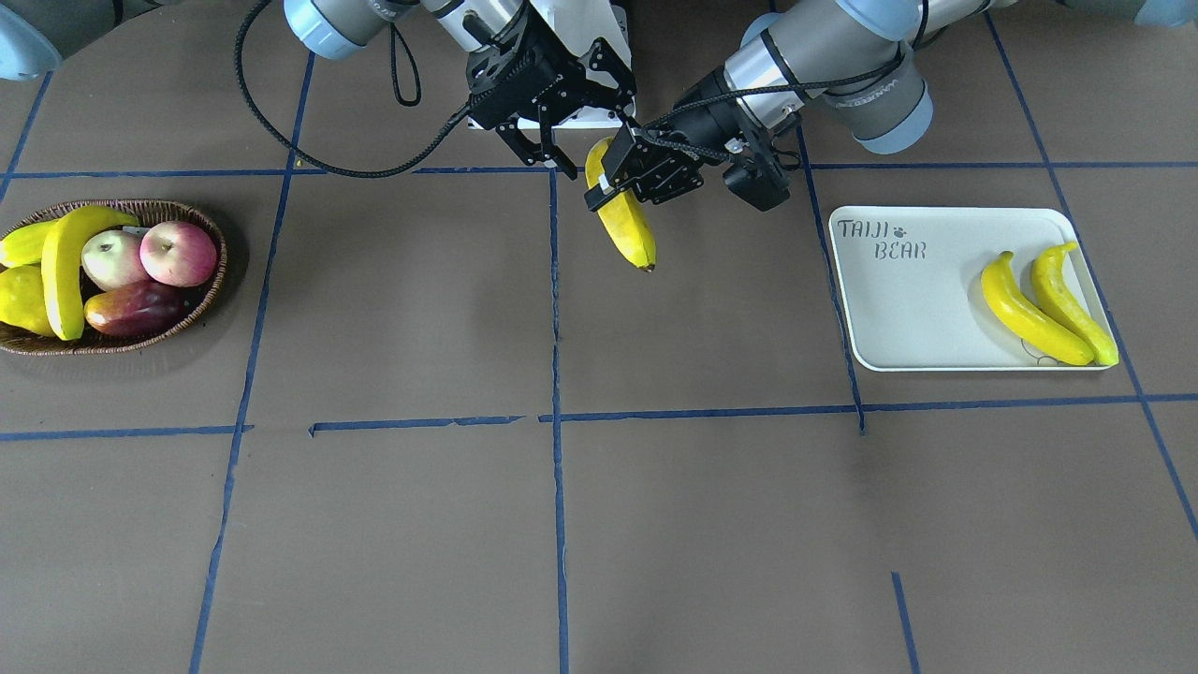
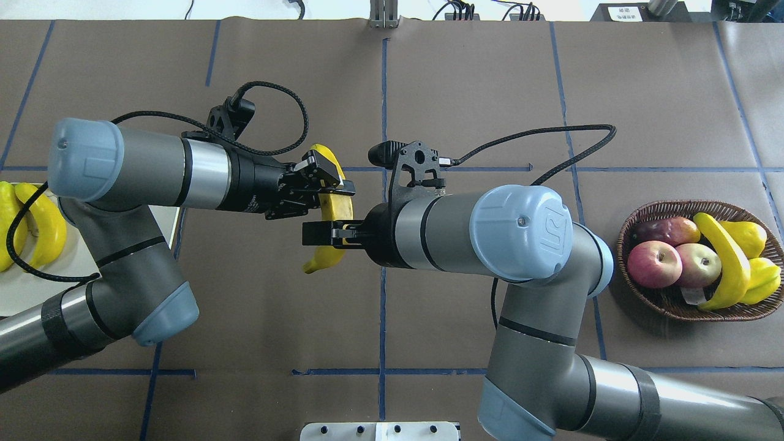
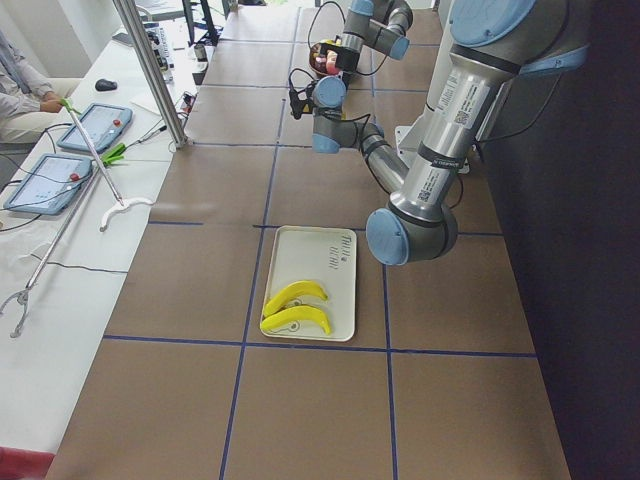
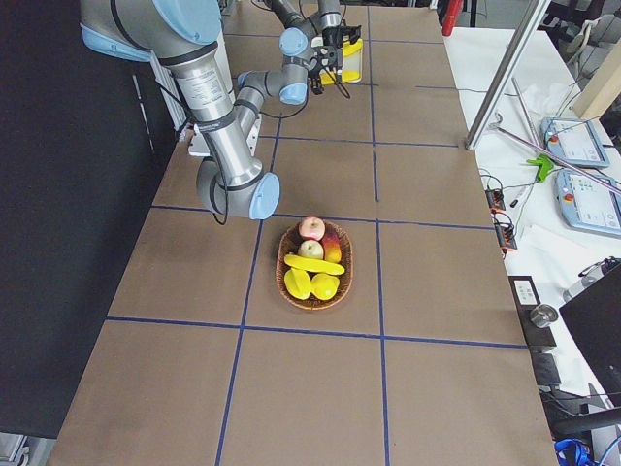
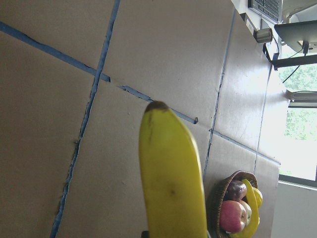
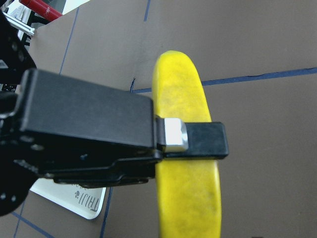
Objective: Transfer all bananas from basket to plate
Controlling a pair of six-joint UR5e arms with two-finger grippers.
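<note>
A banana (image 1: pixel 629 229) hangs in the air over the table's middle, with my left gripper (image 1: pixel 618 187) shut across its upper half. The left wrist view shows that banana (image 5: pixel 171 173) pointing away from the camera. My right gripper (image 1: pixel 545 157) is open beside the banana's top end and holds nothing. Two bananas (image 1: pixel 1029 314) lie side by side on the plate (image 1: pixel 898 309). One more banana (image 1: pixel 61 271) rests across the fruit in the basket (image 1: pixel 94 348).
The basket also holds two apples (image 1: pixel 178 253), a dark red fruit (image 1: pixel 136 307) and lumpy yellow fruit (image 1: pixel 23 300). Blue tape lines (image 1: pixel 556 374) cross the brown tabletop. Both arms meet over the centre, between basket and plate.
</note>
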